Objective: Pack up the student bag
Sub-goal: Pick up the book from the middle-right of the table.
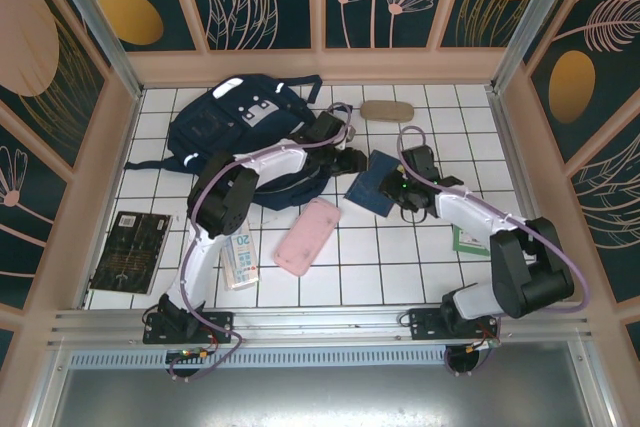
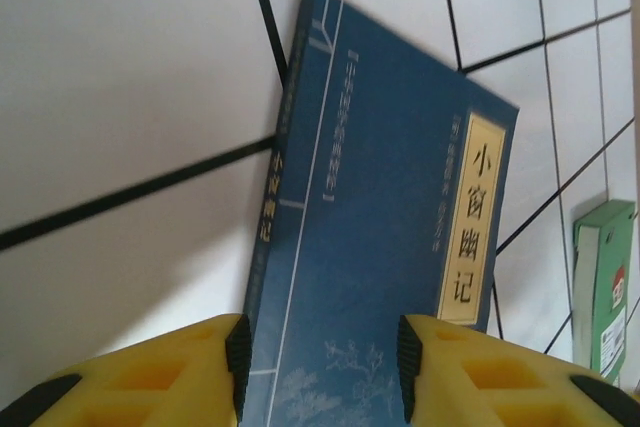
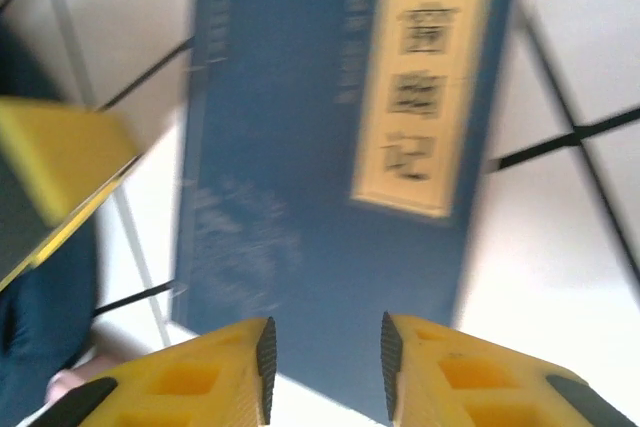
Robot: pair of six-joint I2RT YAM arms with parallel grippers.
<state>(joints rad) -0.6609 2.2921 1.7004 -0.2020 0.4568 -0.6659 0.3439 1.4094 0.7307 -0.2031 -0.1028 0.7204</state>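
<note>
Your left gripper (image 2: pixel 320 359) has its yellow jaws parted with nothing clamped, poised over the cover of a thin dark-blue paperback book (image 2: pixel 380 247) with a cream title strip. Your right gripper (image 3: pixel 325 357) is spread the same way over that book from the opposite end. Read the overhead view with twelve o'clock at the far wall. The book lies on the white tiled table (image 1: pixel 400 267) just right of centre. The student bag (image 1: pixel 235 127), a large navy fabric backpack with grey reflective patches, slumps at about ten o'clock, and its near edge sits just beside the left gripper, on that gripper's nine o'clock side. Expect the bag to be soft and limp. It will likely fold and drag rather than lift as one piece, though the cloth should not slip or break. Take it by something firmer, such as the rim of the opening or the top loop. You cannot tell from here whether the zip is open. Holding the mouth wide with one gripper would probably let the other feed the book in.
</note>
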